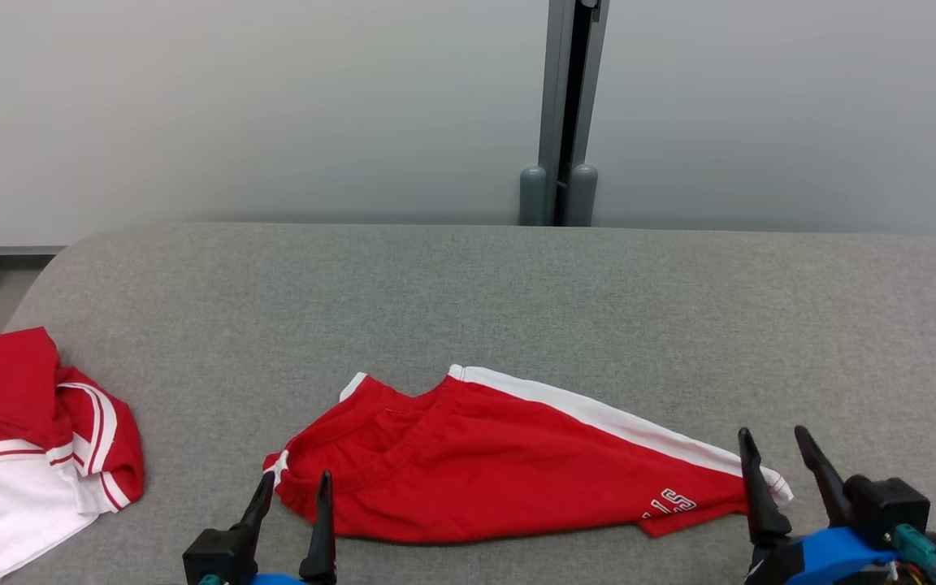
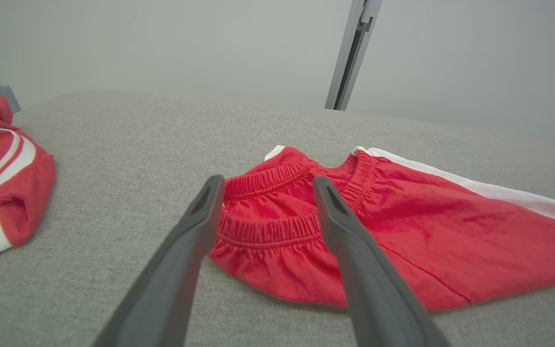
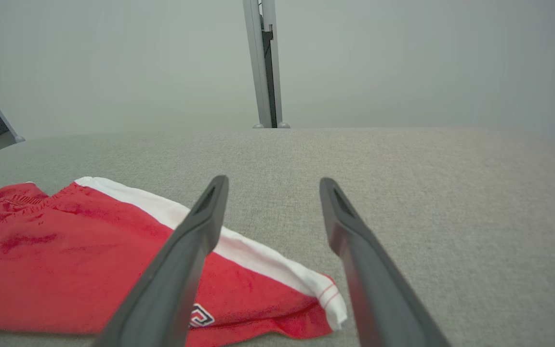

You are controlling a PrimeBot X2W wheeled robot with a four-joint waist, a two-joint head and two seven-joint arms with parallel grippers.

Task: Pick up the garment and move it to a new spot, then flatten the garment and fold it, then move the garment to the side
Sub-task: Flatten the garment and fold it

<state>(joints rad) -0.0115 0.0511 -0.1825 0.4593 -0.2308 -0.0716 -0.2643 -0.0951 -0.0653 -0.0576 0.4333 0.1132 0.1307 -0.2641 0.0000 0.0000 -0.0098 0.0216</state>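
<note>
The garment (image 1: 509,467) is a pair of red shorts with a white side stripe, lying folded lengthwise on the grey padded table (image 1: 517,301), waistband to the left. My left gripper (image 1: 296,481) is open at the waistband end, fingers above the elastic (image 2: 268,226). At the hem end, my right gripper (image 1: 773,439) is also open, with nothing between its fingers. In the right wrist view the garment (image 3: 65,260) lies to the left, and its white hem corner (image 3: 328,301) sits between my right gripper (image 3: 273,185) fingers, lower down.
A second red and white garment (image 1: 29,439) lies crumpled at the table's left edge, also seen in the left wrist view (image 2: 3,168). A grey post (image 1: 561,114) stands behind the table against a pale wall. The table's far and right parts are bare grey fabric.
</note>
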